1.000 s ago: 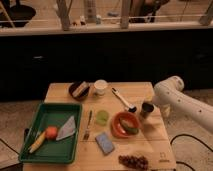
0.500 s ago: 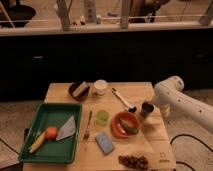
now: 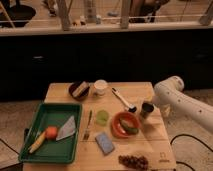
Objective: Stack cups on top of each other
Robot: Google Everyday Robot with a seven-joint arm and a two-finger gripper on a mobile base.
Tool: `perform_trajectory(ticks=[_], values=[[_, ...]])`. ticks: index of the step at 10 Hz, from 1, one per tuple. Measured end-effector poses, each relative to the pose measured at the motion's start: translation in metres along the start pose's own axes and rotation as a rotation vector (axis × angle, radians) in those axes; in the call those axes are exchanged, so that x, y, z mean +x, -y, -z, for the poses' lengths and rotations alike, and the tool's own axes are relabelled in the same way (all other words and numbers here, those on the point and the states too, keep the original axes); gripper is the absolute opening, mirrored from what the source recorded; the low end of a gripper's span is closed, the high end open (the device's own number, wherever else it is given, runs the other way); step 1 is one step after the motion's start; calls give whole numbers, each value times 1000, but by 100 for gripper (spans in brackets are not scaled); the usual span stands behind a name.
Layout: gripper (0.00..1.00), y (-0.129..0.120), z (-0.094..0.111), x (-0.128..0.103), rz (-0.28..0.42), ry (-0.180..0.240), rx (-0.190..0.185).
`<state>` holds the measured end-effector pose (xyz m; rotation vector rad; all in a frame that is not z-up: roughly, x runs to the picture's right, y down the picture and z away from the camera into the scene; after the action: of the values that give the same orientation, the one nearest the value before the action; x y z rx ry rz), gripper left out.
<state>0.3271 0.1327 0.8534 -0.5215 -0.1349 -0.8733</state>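
The dark grey metal tumbler (image 3: 146, 110) stands upright on the right part of the wooden table (image 3: 150, 145). The white cup (image 3: 100, 87) stands at the back middle, next to a dark round bowl (image 3: 79, 90). The pale green cup (image 3: 102, 118) stands near the table's middle, left of the orange-red dish (image 3: 125, 124). All three cups stand apart, none stacked. My gripper (image 3: 153, 103) is at the end of the white arm (image 3: 175, 95), which reaches in from the right. It is right beside the tumbler's upper right side.
A green tray (image 3: 35, 131) at the left holds an orange fruit, a yellow item and a grey wedge. A fork (image 3: 88, 125), a blue sponge (image 3: 105, 143), grapes (image 3: 134, 161) and a white-handled utensil (image 3: 122, 100) lie on the table. A dark counter runs behind it.
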Motion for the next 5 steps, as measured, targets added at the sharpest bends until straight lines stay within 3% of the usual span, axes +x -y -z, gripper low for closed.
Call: perform_trajectory(ticks=[2,5], values=[[80,1,1,0,1,0,1],[80,0,1,0,0,0,0]])
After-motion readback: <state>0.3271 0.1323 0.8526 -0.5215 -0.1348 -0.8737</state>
